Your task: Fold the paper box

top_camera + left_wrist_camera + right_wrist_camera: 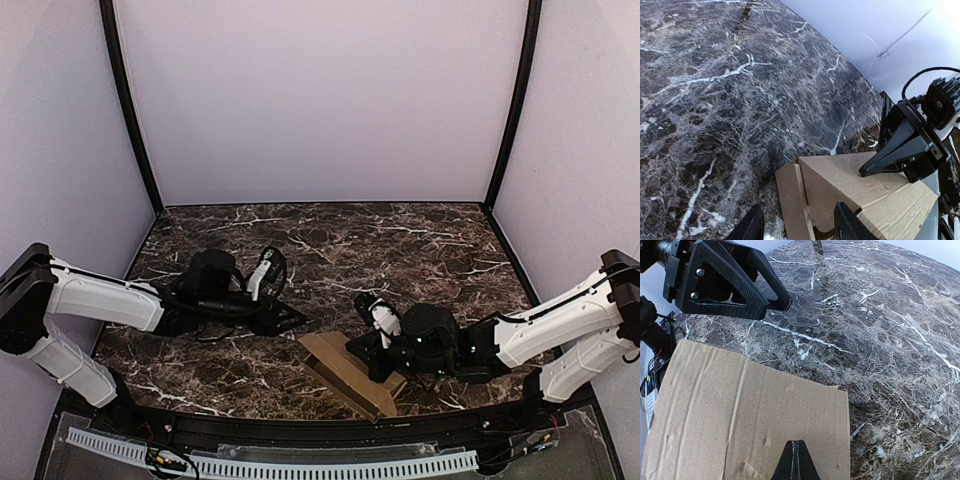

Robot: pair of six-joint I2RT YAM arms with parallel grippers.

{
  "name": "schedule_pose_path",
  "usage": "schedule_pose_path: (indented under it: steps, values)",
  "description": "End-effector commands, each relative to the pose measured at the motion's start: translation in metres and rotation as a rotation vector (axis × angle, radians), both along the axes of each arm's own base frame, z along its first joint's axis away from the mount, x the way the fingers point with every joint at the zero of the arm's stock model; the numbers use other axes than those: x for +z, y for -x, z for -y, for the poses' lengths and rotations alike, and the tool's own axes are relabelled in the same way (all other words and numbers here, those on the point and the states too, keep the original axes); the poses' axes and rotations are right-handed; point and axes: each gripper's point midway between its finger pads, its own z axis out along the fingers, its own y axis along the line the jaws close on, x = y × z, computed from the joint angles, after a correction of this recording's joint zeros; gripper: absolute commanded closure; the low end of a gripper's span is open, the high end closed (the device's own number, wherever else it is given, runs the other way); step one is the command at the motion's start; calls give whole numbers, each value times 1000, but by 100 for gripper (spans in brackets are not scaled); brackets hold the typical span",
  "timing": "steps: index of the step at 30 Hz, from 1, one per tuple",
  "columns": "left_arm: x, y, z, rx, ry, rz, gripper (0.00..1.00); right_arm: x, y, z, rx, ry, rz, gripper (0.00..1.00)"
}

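The thin, plain brown cardboard paper box is seen lying near the front edge of the dark, white-veined marble tabletop, right of centre. A raised wall, a crease and a loose side flap are shown in the left wrist view. In the right wrist view only its flat, creased top is seen. The black right gripper, fingers closed together, is rested on that top. The black left gripper, fingers parted and gripping nothing, is held near the box's far left corner. Bare marble is seen behind and to the left.
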Motion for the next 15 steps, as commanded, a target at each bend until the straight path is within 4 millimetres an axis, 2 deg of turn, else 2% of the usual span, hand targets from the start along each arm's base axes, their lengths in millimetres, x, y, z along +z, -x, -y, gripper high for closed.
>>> schedule_pose_path:
  steps: [1, 10, 15]
  values:
    - [-3, 24, 4, -128, -41, -133, 51, 1, 6, -3, 29, -7, 18, 100]
    - [7, 46, 18, -270, -33, -334, 47, -1, 6, -3, 26, -1, 23, 100]
    - [-7, 52, 19, -291, -104, -436, 47, -3, 6, -3, 27, 7, 28, 100]
